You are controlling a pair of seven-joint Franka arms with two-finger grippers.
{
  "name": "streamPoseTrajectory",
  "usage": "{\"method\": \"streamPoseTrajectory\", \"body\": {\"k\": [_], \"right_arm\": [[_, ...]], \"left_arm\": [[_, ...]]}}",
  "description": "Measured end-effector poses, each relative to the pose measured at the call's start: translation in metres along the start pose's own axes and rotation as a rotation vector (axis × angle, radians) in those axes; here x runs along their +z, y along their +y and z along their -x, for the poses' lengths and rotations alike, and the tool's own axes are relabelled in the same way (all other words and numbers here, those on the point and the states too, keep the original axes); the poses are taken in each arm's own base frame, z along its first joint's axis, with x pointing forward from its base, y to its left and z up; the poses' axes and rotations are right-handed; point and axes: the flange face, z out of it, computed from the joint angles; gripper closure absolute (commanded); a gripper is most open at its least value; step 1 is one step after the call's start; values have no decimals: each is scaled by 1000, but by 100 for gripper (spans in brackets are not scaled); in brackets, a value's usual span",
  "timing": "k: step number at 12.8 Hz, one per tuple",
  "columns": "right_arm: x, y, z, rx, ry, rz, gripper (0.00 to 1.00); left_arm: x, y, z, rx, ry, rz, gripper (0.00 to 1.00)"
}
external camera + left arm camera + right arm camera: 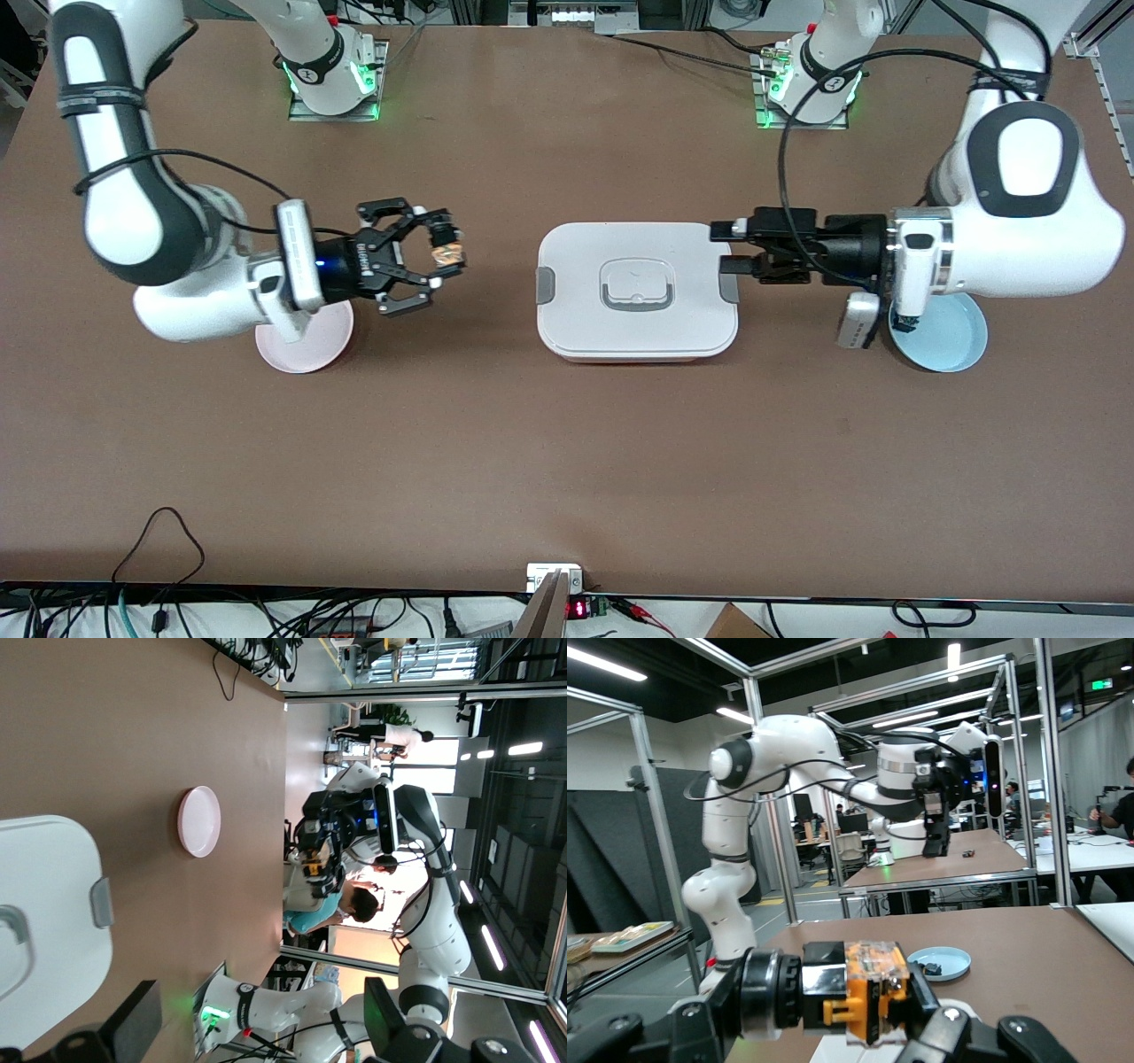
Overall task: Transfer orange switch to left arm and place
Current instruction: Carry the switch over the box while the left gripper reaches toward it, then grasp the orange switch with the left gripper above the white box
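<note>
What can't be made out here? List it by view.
- Front view: the right arm covers half the pink plate; the left arm, its left gripper over the box end, covers part of the blue plate.
- Front view: orange switch in the right gripper jaws, too small for detail.
- Right wrist view: dark item on the blue plate, too small to name.
- Left wrist view: edge cuts off the box.

Two white robot arms [133, 221] with dark grey joints, black cables looped along the links, black two-finger grippers (linkage-style on the right gripper [416, 257]), green lights glowing at both bases.
</note>
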Motion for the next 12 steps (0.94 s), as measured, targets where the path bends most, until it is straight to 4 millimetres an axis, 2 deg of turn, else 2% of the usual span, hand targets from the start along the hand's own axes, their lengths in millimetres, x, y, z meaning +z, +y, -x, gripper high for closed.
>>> {"method": "streamPoseTrajectory", "body": {"k": [3, 5, 6, 8, 12], "right_arm": [[48, 6, -2, 33, 24, 65, 100], [77, 6, -4, 58, 34, 100, 100], [88, 6, -5, 71, 31, 113, 100], [106, 5, -9, 81, 19, 135, 100], [125, 4, -7, 95, 11, 163, 100]], "left_arm": [[63, -7, 13, -44, 67, 72, 0], [95, -13, 24, -92, 130, 116, 0], [106, -13, 28, -106, 151, 117, 0], [114, -13, 32, -130, 167, 136, 0], [127, -18, 38, -194, 167, 198, 4]]}}
